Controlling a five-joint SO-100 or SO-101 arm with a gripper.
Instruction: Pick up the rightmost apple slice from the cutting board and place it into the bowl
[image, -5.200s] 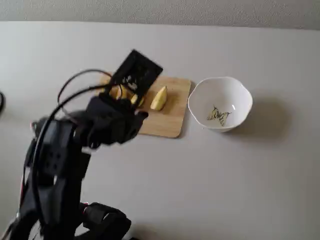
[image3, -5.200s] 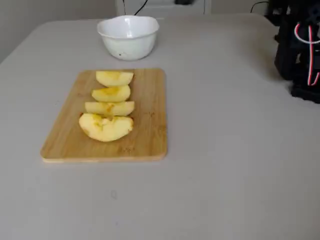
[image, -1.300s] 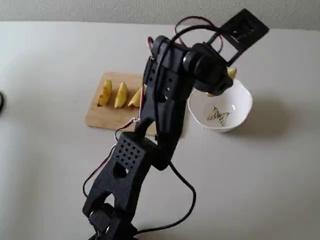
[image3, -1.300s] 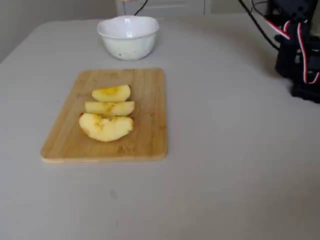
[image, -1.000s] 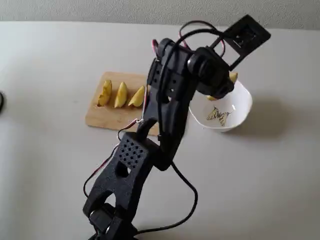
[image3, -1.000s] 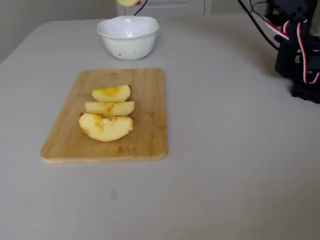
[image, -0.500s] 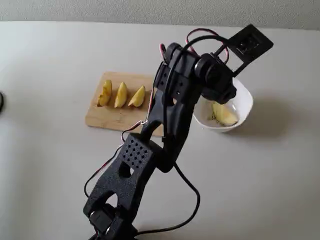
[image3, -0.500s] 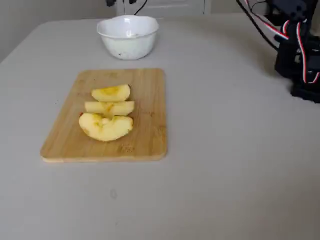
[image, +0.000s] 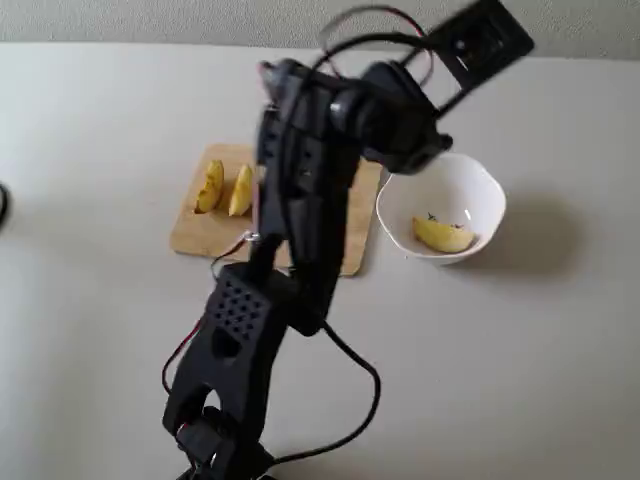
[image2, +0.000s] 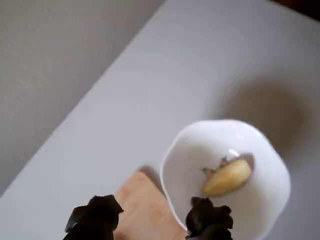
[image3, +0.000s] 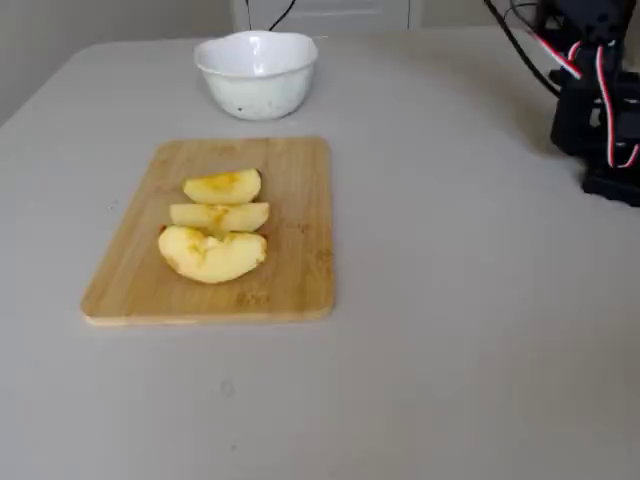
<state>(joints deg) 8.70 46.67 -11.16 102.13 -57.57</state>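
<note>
I stood on a pale grey-white table (image3: 450, 330) with a matte top, evenly lit, with soft shadows. Beyond its far edge in a fixed view I saw a light wall and white panelled furniture (image3: 330, 12), dark cables (image3: 282, 12) hanging before it.

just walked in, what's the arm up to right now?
The black robot arm is moving apple slices from the light-brown wooden cutting board into the small white wavy-rimmed bowl. One pale-yellow apple slice lies in the bowl. The gripper hangs open and empty above the bowl's near rim. Three yellow apple slices remain in a row on the board.
</note>
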